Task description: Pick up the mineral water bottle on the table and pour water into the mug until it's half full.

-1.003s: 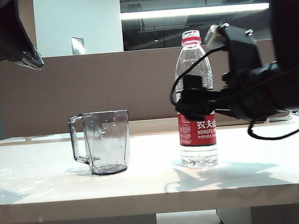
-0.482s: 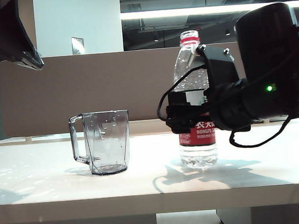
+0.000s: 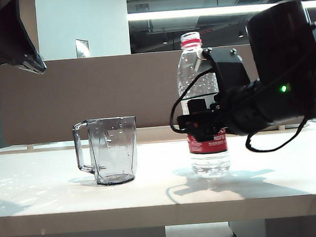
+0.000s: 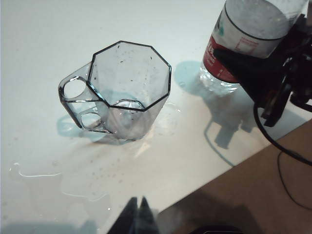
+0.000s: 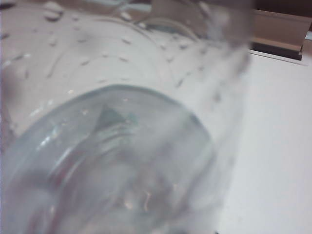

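Note:
The mineral water bottle [image 3: 199, 67] stands on the table [image 3: 152, 195] right of centre and leans slightly towards the mug, with water in its lower part. My right gripper [image 3: 201, 121] is shut on it at the red label, and one black finger [image 4: 243, 68] lies across that label. The right wrist view shows mostly the bottle's [image 5: 122, 146] clear wall, very close and blurred. The mug [image 3: 113, 149], upright with its handle away from the bottle, has droplets on its walls [image 4: 129, 83]. My left gripper [image 4: 138, 202] is shut and hangs empty above the table near the mug.
Spilled water [image 4: 39, 175] lies in a thin puddle on the table beside the mug. A brown partition [image 3: 64, 98] runs behind the table. The left arm's dark housing [image 3: 6, 37] hangs at the upper left of the exterior view. Black cables [image 3: 268, 143] loop under the right wrist.
My right gripper moved in from the right and closed round the bottle's label. The bottle's top has tipped towards the mug. The mug and left arm are still.

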